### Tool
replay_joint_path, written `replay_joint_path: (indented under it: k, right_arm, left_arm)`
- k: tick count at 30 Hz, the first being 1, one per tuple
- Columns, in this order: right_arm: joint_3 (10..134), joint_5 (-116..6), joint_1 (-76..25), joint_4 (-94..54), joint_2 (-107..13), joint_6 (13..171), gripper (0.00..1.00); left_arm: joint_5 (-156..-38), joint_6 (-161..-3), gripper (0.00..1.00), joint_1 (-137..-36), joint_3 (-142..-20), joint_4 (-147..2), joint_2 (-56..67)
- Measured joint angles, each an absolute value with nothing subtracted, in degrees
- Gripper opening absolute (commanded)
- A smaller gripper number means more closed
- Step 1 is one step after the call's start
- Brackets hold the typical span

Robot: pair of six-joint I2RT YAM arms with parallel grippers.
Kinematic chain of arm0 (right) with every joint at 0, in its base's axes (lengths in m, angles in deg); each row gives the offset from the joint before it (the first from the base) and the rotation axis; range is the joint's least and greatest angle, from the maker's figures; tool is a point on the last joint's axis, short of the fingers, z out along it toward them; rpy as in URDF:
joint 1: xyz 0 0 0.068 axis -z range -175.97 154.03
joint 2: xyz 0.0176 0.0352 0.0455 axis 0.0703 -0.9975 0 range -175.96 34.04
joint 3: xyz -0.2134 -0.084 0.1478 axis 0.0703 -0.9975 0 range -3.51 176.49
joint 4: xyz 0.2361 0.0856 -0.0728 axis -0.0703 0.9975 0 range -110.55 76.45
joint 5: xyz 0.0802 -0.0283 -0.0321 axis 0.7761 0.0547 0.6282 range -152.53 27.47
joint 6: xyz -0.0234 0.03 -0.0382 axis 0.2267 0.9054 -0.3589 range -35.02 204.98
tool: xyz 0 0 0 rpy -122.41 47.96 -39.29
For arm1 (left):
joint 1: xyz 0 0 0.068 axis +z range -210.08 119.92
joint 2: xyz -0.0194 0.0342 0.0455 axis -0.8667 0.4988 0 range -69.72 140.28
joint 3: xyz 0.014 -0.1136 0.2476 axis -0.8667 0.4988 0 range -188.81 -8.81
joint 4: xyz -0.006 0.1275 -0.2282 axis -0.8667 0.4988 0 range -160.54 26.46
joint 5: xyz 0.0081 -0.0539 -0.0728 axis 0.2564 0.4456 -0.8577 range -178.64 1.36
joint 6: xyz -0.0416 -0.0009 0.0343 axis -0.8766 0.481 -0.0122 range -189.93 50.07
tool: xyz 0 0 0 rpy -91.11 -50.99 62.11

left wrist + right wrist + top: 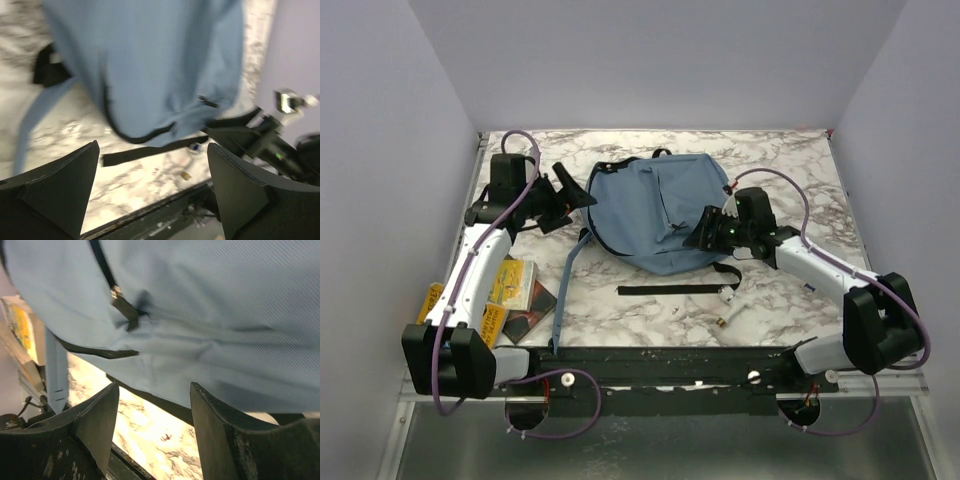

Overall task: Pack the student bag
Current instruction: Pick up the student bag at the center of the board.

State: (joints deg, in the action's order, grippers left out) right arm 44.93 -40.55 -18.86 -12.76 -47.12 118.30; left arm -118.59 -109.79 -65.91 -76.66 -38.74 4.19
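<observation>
Flanking the soft dusty-blue fabric backpack [655, 215] on a marbled white tabletop [620, 320].
Standing released and empty: left gripper [580, 196] at its nine o'clock, right gripper [699, 234] at four o'clock.

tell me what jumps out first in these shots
The dusty-blue student bag catches the eye first, lying flat in the middle of the marbled table with a black webbing strap stretched out in front of it. The left fingers and right fingers stand open on either side of the bag. Yellow-covered flat items lie beneath the left arm at the near left.
</observation>
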Motion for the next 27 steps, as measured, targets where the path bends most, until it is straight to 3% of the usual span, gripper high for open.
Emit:
replay_joint_path:
  k: [6, 14, 18, 21, 23, 24, 27]
  right_arm:
    - [37.31, -46.39, -18.86, -12.89, -42.08, 120.12, 0.68]
    - [33.15, -49.89, -18.86, -17.87, -41.77, 121.89, 0.69]
    - [33.28, -48.53, -18.84, -21.52, -46.36, 123.13, 0.69]
    - [33.85, -48.01, -18.84, -23.45, -48.89, 123.59, 0.69]
    - [36.17, -47.68, -18.84, -24.12, -51.69, 123.59, 0.69]
    - [36.83, -47.68, -18.82, -24.32, -52.37, 123.55, 0.69]
    - [41.15, -47.72, -18.69, -24.17, -56.0, 122.87, 0.69]
  left_arm:
    - [-114.29, -108.54, 0.83, -63.48, -68.95, -37.06, 5.42]
    - [-114.33, -110.07, 0.48, -65.32, -68.47, -40.47, 15.36]
    - [-114.0, -110.62, 0.38, -66.63, -68.93, -41.1, 18.51]
    - [-113.96, -110.75, 0.15, -67.11, -70.37, -41.1, 19.38]
    - [-113.98, -110.84, 0.1, -67.44, -72.49, -41.19, 20.78]
    - [-113.98, -110.81, 0.0, -67.68, -73.71, -41.24, 21.48]
    - [-113.87, -110.73, 0.0, -68.07, -78.04, -40.82, 22.84]
